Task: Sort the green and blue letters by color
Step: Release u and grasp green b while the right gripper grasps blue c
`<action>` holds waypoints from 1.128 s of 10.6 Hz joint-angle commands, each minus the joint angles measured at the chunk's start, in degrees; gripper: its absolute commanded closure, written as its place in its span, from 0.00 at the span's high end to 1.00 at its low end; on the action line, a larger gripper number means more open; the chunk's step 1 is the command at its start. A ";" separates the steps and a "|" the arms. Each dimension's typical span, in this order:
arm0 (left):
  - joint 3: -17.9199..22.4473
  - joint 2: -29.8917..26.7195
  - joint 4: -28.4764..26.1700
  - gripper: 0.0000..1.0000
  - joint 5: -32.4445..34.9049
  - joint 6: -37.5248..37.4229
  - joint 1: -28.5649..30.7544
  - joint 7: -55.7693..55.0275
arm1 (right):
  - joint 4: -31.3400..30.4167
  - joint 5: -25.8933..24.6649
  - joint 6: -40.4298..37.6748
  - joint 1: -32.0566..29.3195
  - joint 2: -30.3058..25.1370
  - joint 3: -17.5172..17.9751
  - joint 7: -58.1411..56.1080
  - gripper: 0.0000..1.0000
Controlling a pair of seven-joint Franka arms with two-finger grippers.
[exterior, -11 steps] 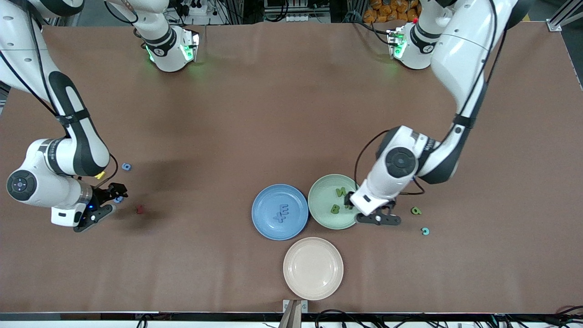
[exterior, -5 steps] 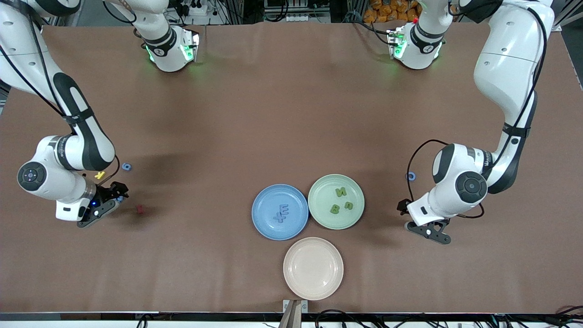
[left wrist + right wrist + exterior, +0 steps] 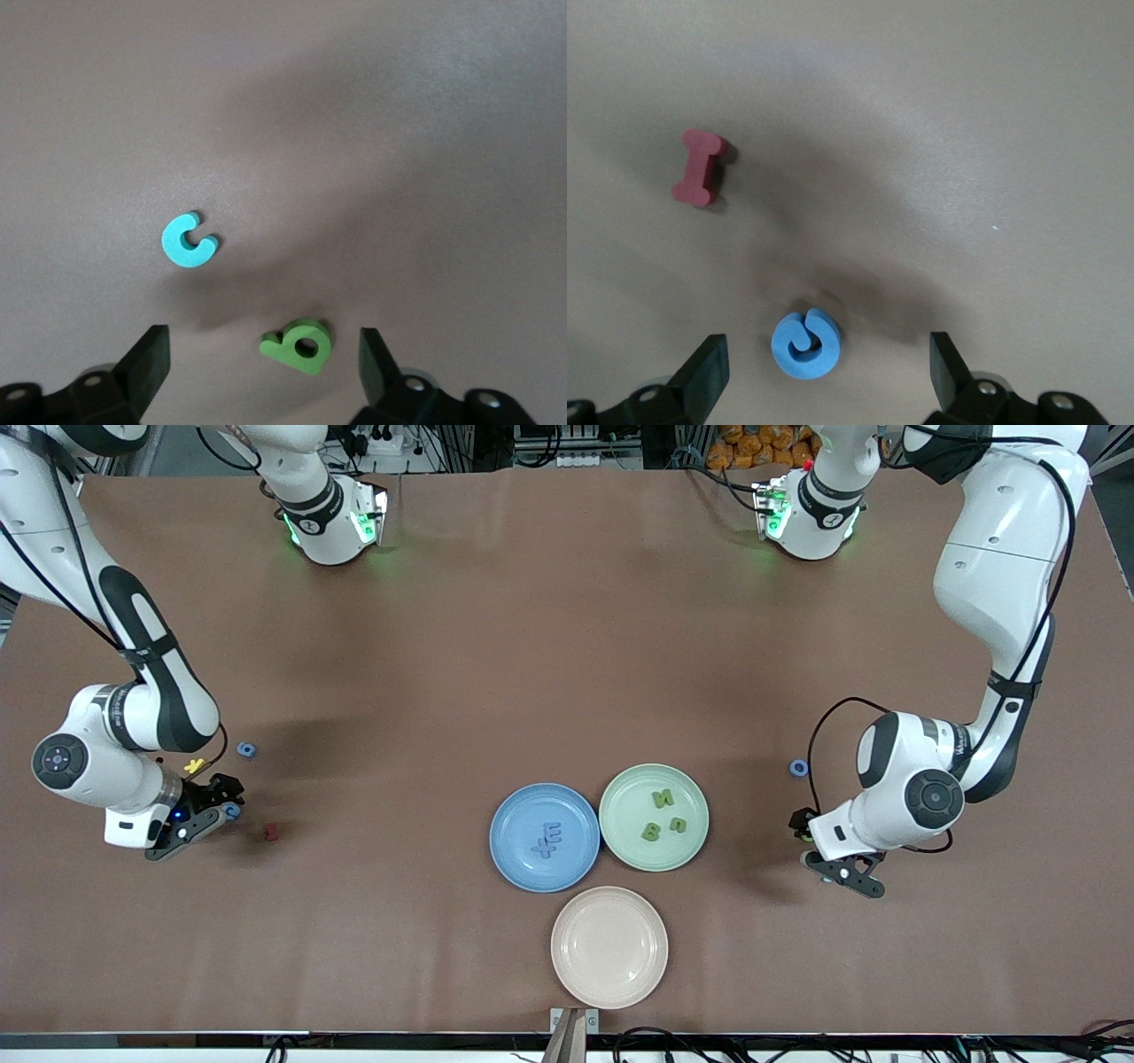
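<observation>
My left gripper (image 3: 819, 850) is open, low over the table beside the green plate (image 3: 625, 793). In the left wrist view a green P (image 3: 299, 342) lies between its fingers (image 3: 376, 367), with a teal-blue C (image 3: 188, 241) a little off; both are hidden in the front view. My right gripper (image 3: 215, 812) is open at the right arm's end, around a blue curled letter (image 3: 804, 343) that also shows in the front view (image 3: 232, 811). The blue plate (image 3: 518, 815) holds a blue X (image 3: 541, 849) and E (image 3: 554, 833). The green plate holds a green N (image 3: 662, 799), B (image 3: 651, 832) and U (image 3: 678, 825).
A dark red piece (image 3: 271, 831), a yellow K (image 3: 193, 765) and another small blue piece (image 3: 246, 750) lie near my right gripper. A blue ring (image 3: 799, 767) lies near the left arm. An empty beige plate (image 3: 609, 947) sits nearer to the front camera than the two coloured plates.
My left gripper has left the green plate and moved toward the left arm's end, over the green P and the C. My right gripper has shifted slightly around the blue letter.
</observation>
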 commanded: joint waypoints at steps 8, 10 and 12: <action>-0.47 1.37 0.13 0.57 -1.87 0.40 0.09 -24.62 | -3.71 -0.84 4.23 -1.60 -0.42 0.84 -0.42 0.12; -0.47 1.55 0.13 0.54 -1.78 0.40 0.09 -24.62 | -3.80 -0.84 4.32 -2.65 -0.42 0.93 -1.73 0.00; -0.47 1.55 0.13 0.50 -1.70 0.40 0.09 -24.62 | -3.80 -0.84 4.23 -2.65 -0.42 1.01 -2.09 0.00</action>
